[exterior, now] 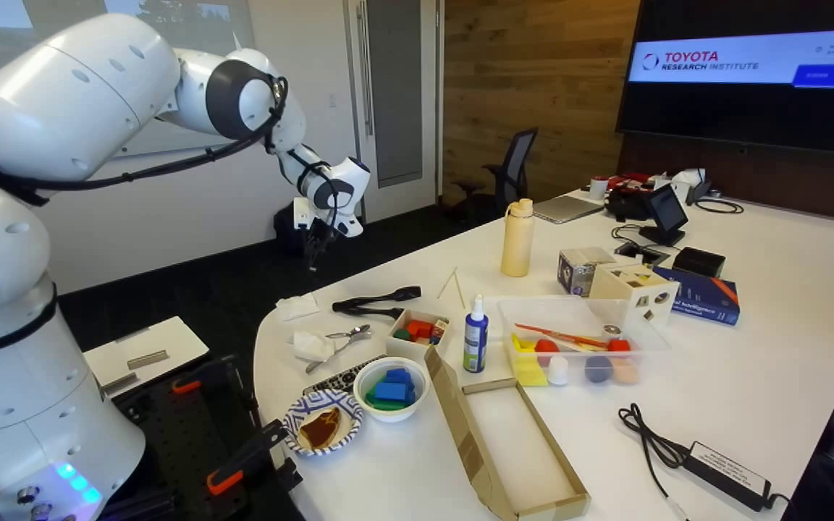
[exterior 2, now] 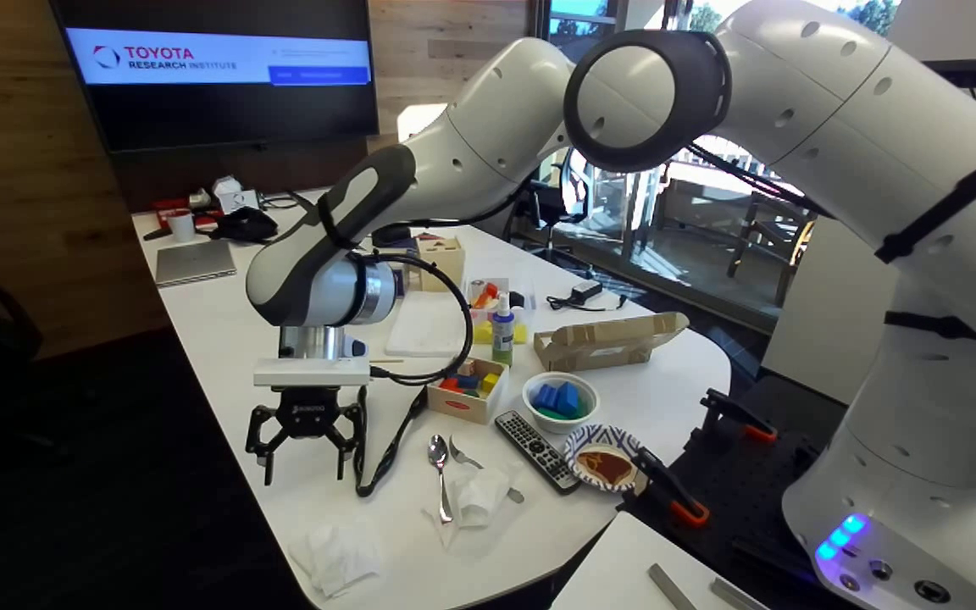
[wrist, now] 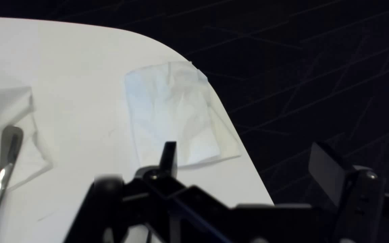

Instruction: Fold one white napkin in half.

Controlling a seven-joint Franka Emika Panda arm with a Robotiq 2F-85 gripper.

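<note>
see claw (exterior 2: 304,473) spread wide and released, higher than and apart from white napkin (exterior 2: 335,555). find white napkin creased, lying on table (exterior 2: 412,566) right at the rounded corner. near white napkin, note black tongs (exterior: 381,297), then spoon (exterior 2: 439,456) with handle over crumpled second napkin (exterior 2: 481,501). farther from white napkin, make out block box (exterior 2: 471,410); farthest, laptop (exterior 2: 195,263).

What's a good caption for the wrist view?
Open tool, with a wrinkled white napkin at the edge of the table.

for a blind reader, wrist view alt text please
A creased white paper napkin lies at the curved edge of a white table, beyond the open, black two-fingered tool. At left, a metal utensil handle rests on another white napkin.
</note>
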